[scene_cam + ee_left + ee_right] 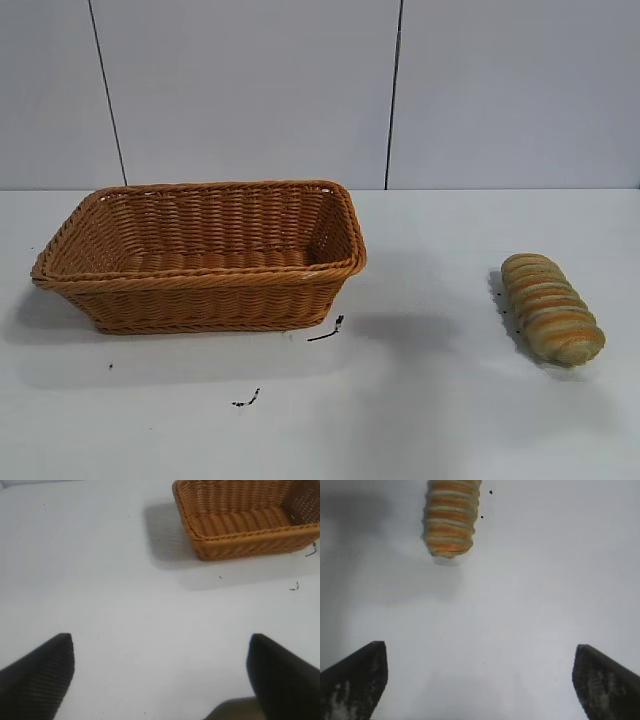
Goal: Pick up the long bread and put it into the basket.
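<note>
The long bread (551, 307), tan with orange-brown crosswise stripes, lies on the white table at the right. The orange-brown wicker basket (200, 290) stands at the left, and nothing shows inside it. Neither arm shows in the exterior view. My right gripper (480, 652) is open and empty above bare table, with the bread's near end (451, 517) some way ahead of the fingertips. My left gripper (160, 642) is open and empty over bare table, with one end of the basket (240, 545) farther ahead and to one side.
Small dark marks lie on the table in front of the basket (328, 330) and nearer the front (247, 400). A pale wall with dark vertical seams (393, 95) stands behind the table.
</note>
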`<state>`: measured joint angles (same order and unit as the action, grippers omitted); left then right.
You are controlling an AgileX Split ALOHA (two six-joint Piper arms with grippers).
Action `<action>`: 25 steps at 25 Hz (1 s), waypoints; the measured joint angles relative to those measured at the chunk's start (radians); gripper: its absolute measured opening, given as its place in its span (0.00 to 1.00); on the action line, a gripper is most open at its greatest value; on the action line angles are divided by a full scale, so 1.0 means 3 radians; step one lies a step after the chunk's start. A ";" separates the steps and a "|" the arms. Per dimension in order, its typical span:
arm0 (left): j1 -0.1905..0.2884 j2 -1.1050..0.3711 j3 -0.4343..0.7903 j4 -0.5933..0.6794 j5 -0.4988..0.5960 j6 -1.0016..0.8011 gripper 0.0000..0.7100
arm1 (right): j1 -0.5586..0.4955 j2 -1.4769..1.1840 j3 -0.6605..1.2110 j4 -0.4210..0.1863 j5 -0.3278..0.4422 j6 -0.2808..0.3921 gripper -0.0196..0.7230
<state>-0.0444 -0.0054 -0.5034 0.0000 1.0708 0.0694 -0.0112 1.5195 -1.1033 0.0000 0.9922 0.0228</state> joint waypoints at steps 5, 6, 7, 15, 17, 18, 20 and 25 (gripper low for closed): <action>0.0000 0.0000 0.0000 0.0000 0.0000 0.0000 0.98 | 0.0097 0.0499 -0.0277 0.0000 -0.0143 -0.0053 0.96; 0.0000 0.0000 0.0000 0.0000 0.0000 0.0000 0.98 | 0.0140 0.0555 -0.0302 0.0000 -0.0176 -0.0076 0.96; 0.0000 0.0000 0.0000 0.0000 0.0000 0.0000 0.98 | 0.0190 0.0604 -0.0316 -0.0022 -0.0220 -0.0076 0.96; 0.0000 0.0000 0.0000 0.0000 0.0000 0.0000 0.98 | 0.0268 0.1085 -0.0338 -0.0044 -0.0672 -0.0033 0.96; 0.0000 0.0000 0.0000 0.0000 0.0000 0.0000 0.98 | 0.0268 0.1239 -0.0338 -0.0033 -0.0862 -0.0026 0.96; 0.0000 0.0000 0.0000 0.0000 0.0000 0.0000 0.98 | 0.0268 0.1304 -0.0338 -0.0027 -0.0963 -0.0027 0.96; 0.0000 0.0000 0.0000 0.0000 0.0000 0.0000 0.98 | 0.0268 0.1452 -0.0338 0.0000 -0.1143 -0.0026 0.96; 0.0000 0.0000 0.0000 0.0000 0.0000 0.0000 0.98 | 0.0268 0.1720 -0.0338 0.0022 -0.1319 -0.0023 0.96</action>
<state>-0.0444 -0.0054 -0.5034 0.0000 1.0708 0.0694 0.0692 2.0354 -1.2046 0.0066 0.5965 0.0159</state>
